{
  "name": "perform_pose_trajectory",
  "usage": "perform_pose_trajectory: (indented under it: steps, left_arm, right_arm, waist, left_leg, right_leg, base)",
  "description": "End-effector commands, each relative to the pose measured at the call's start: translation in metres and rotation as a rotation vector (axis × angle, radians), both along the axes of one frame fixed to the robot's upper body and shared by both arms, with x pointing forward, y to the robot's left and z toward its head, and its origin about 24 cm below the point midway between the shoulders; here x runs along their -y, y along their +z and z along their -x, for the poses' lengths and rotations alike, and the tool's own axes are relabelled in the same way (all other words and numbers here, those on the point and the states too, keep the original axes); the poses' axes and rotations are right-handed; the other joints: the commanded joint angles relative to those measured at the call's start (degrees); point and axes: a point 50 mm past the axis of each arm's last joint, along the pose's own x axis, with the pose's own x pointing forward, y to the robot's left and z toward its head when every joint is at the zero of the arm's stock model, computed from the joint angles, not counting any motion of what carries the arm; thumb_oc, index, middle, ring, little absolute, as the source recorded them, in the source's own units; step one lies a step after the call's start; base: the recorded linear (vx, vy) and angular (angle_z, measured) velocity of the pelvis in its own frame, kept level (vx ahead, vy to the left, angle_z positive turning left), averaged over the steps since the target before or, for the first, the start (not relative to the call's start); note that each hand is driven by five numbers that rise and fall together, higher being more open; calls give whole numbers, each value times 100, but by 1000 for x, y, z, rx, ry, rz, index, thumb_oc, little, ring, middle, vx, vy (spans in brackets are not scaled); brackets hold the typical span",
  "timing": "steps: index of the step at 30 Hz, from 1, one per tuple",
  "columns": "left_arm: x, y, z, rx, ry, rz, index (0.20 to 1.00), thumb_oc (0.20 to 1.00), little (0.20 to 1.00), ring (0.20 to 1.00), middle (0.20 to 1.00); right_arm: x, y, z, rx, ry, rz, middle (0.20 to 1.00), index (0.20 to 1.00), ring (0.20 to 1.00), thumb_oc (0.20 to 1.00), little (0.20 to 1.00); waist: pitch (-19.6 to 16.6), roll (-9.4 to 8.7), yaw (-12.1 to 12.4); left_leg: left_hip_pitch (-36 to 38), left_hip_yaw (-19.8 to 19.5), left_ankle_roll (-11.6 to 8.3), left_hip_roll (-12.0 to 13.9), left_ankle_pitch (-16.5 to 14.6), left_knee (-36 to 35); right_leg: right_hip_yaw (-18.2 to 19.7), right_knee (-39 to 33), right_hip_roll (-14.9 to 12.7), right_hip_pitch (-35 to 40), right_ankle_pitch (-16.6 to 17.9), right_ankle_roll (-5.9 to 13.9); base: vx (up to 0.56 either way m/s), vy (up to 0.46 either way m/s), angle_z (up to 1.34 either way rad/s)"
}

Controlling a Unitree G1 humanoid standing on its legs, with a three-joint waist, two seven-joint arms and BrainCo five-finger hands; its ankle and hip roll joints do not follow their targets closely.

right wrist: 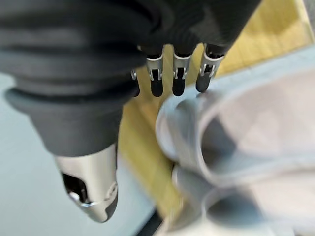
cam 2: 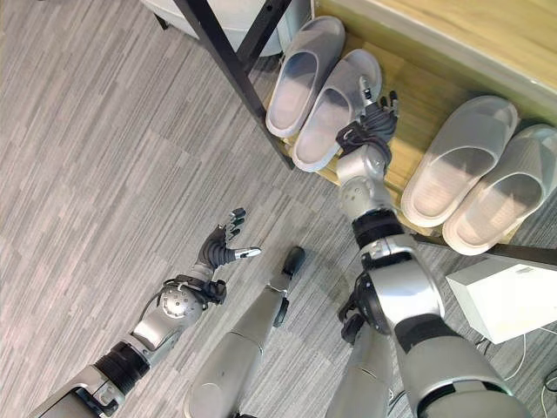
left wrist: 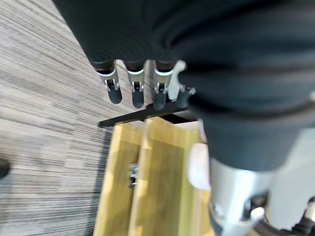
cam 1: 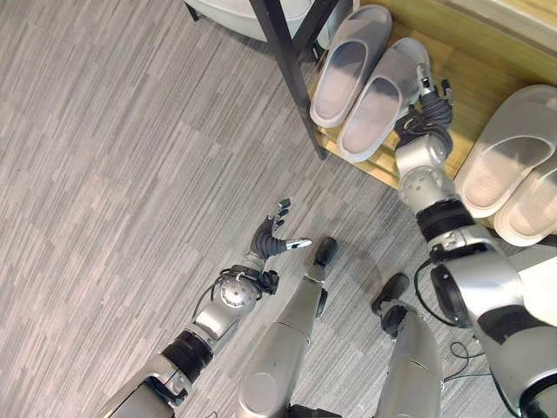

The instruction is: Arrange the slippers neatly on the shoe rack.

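Right robot hand [cam 2: 370, 122]: you've got it over the wooden shoe rack [cam 2: 426, 104], fingers straight and spread apart, tips just beside the near slipper of the grey pair [cam 2: 318, 109]; whether they touch it, you can't tell from the head views; your right wrist view shows the fingers [right wrist: 178, 83] extended past a slipper's rim.
Left robot hand [cam 1: 277, 233]: low over the wood-grain floor [cam 1: 104, 157], well apart from the rack; fingers loosely spread, nothing in them.
Grey pair: side by side on the rack, right by its black leg [cam 1: 287, 61].
Pale pair [cam 2: 479, 178]: also side by side on the rack, well apart from the grey pair, your right arm between them.
White box [cam 2: 500, 300]: on the floor near the pale pair.
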Motion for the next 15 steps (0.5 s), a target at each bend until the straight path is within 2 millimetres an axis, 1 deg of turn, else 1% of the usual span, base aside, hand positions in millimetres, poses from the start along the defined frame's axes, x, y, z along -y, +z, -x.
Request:
perform_pose_trajectory:
  steps: [1,5,6,7,8,9,10,11,12,14,15]
  left_arm:
    - [-4,14,-4,73,57,42,1000,1000,1000,1000,1000]
    - [-14,11,-2,72,103,48,1000,1000,1000,1000,1000]
    - [-16,10,-1,71,114,46,1000,1000,1000,1000,1000]
    - [-16,10,-1,69,115,46,1000,1000,1000,1000,1000]
    - [-20,8,0,59,124,44,1000,1000,1000,1000,1000]
    - [-23,4,2,45,133,42,1000,1000,1000,1000,1000]
    - [-28,-3,5,15,152,34,1000,1000,1000,1000,1000]
    - [-28,-4,5,12,152,35,1000,1000,1000,1000,1000]
    - [-34,-17,11,-39,165,16,1000,1000,1000,1000,1000]
    - [-42,-28,18,-79,171,-24,1000,1000,1000,1000,1000]
    - [-51,-37,24,-104,157,-106,1000,1000,1000,1000,1000]
  right_arm:
    - [-6,4,12,70,-73,259,1000,1000,1000,1000,1000]
    - [-9,-33,27,4,-111,496,1000,1000,1000,1000,1000]
    - [-10,-41,31,-13,-102,525,1000,1000,1000,1000,1000]
    - [-11,-42,31,-14,-101,525,1000,1000,1000,1000,1000]
    - [-12,-54,36,-35,-78,566,1000,1000,1000,1000,1000]
    - [-14,-67,42,-55,-46,600,1000,1000,1000,1000,1000]
    - [-18,-93,55,-100,34,667,1000,1000,1000,1000,1000]
    - [-18,-94,56,-102,35,668,1000,1000,1000,1000,1000]
    - [-14,-124,71,-168,109,736,1000,1000,1000,1000,1000]
    - [-4,-147,87,-228,168,794,1000,1000,1000,1000,1000]
    - [8,-170,104,-303,209,847,1000,1000,1000,1000,1000]
  waist:
    - [58,-92,-187]
    - [-57,-213,-368]
    - [-94,-242,-405]
    - [-91,-241,-405]
    - [-134,-267,-454]
    - [-180,-311,-518]
    - [-318,-395,-639]
    - [-314,-390,-644]
    - [-486,-492,-798]
    - [-663,-564,-950]
    - [-875,-605,-1094]
  left_leg:
    - [676,246,338,-72,-1229,-12]
    - [1117,317,314,69,-1126,-385]
    - [1204,347,311,104,-1110,-458]
    - [1233,348,311,110,-1102,-483]
    - [1360,384,300,150,-1078,-595]
    - [1525,403,282,186,-1041,-723]
    - [1782,460,249,248,-993,-937]
    - [1822,456,248,252,-981,-972]
    - [2148,504,209,329,-898,-1270]
    - [2429,570,179,413,-809,-1543]
    - [2768,659,160,513,-715,-1887]
  right_leg:
    - [150,-520,97,1006,-414,90]
    - [156,-1097,281,1474,-226,108]
    - [155,-1195,302,1548,-187,114]
    - [154,-1225,310,1577,-173,113]
    - [164,-1347,344,1684,-131,123]
    - [153,-1507,389,1851,-83,134]
    - [152,-1772,456,2094,-10,163]
    - [144,-1812,464,2136,6,163]
    - [119,-2182,569,2469,128,195]
    - [117,-2538,671,2742,253,226]
    - [146,-2866,763,3003,353,262]
  base:
    - [-32,-21,-21]
    - [-36,-43,-20]
    - [-18,-35,-26]
    - [-24,-28,-32]
    - [-26,-44,-33]
    - [-29,-87,-35]
    - [-11,-75,-20]
    - [-8,-126,-28]
    - [0,-113,-26]
    - [5,-136,-42]
    - [17,-140,-35]
